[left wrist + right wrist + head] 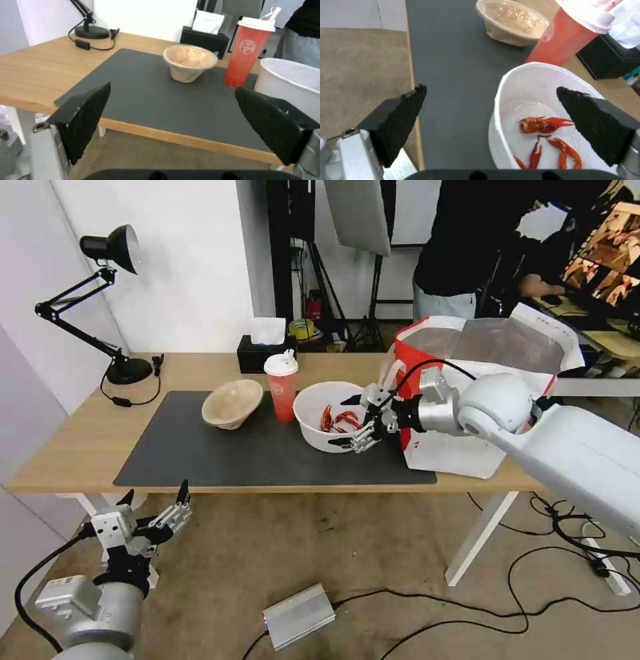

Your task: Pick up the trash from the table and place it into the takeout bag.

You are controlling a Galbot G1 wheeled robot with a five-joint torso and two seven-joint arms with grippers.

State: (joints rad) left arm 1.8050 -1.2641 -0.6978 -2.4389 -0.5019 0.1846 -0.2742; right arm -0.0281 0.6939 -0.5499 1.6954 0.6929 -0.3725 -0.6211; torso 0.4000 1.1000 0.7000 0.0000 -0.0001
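Note:
On the table's [80,447] dark mat stand a beige crumpled paper-pulp bowl [232,403], a red drink cup with a white lid [282,387] and a white round bowl with red crayfish shells [331,415]. My right gripper [352,421] is open at the white bowl's right rim; in the right wrist view one finger hangs over the bowl [533,120] and the other over the mat. The takeout bag [467,400], white with a red panel and foil lining, stands open right behind that arm. My left gripper [155,497] is open and empty, below the table's front edge.
A black tissue box [263,352] sits behind the cup and a black desk lamp [100,300] at the back left. On the floor lie a silver box [299,615] and cables. A person stands behind the bag.

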